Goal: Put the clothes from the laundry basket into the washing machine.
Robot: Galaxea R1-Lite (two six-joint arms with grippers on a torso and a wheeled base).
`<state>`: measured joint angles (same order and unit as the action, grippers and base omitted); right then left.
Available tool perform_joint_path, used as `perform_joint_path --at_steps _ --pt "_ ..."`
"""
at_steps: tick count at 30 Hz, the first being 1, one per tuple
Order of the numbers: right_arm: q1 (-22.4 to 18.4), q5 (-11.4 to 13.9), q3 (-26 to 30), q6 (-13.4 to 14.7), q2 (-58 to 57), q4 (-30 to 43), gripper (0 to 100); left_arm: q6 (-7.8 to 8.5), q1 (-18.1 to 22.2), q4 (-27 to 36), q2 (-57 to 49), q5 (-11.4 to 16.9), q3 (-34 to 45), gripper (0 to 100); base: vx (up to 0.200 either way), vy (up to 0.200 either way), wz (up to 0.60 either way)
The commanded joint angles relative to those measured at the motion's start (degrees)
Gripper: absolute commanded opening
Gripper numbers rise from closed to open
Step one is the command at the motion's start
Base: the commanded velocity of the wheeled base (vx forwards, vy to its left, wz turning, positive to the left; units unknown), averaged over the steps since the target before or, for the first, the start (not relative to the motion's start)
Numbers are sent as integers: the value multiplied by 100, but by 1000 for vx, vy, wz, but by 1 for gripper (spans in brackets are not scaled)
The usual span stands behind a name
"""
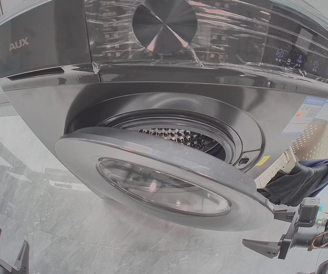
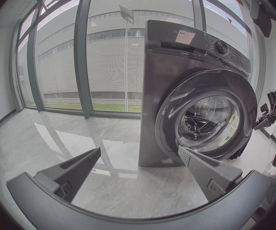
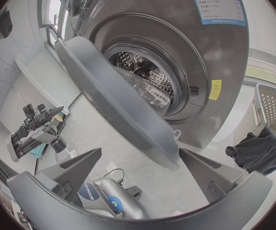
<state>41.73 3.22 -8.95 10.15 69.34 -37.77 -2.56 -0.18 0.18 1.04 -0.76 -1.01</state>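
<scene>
Right gripper (image 1: 258,225) and left gripper (image 1: 11,236) both wide; right seemingly at door (image 1: 164,149) edge, should swing it fully open first.

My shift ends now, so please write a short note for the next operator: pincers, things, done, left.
Left pincer: open, empty, low, left of the machine.
Right pincer: open, empty, around the door edge, not closed on it.
The door is partly open; the visible part of the drum holds nothing.
The clothes hang over the basket rim, right of the machine.
Done: nothing loaded yet.
Left: open door wider, move clothes into drum.
</scene>
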Motion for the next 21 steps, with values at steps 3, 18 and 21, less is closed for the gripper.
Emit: perform_joint_path --at_steps 3,18,21 --pt "-200 -23 -116 -22 88 -64 100 19 1 -1 -51 -4 84 100 0 0 0" --pt "107 30 -72 -14 194 -55 100 10 1 -1 -51 -4 84 100 -120 0 0" --pt "107 47 -10 4 53 -38 100 10 1 -1 -51 -4 84 100 0 0 0"
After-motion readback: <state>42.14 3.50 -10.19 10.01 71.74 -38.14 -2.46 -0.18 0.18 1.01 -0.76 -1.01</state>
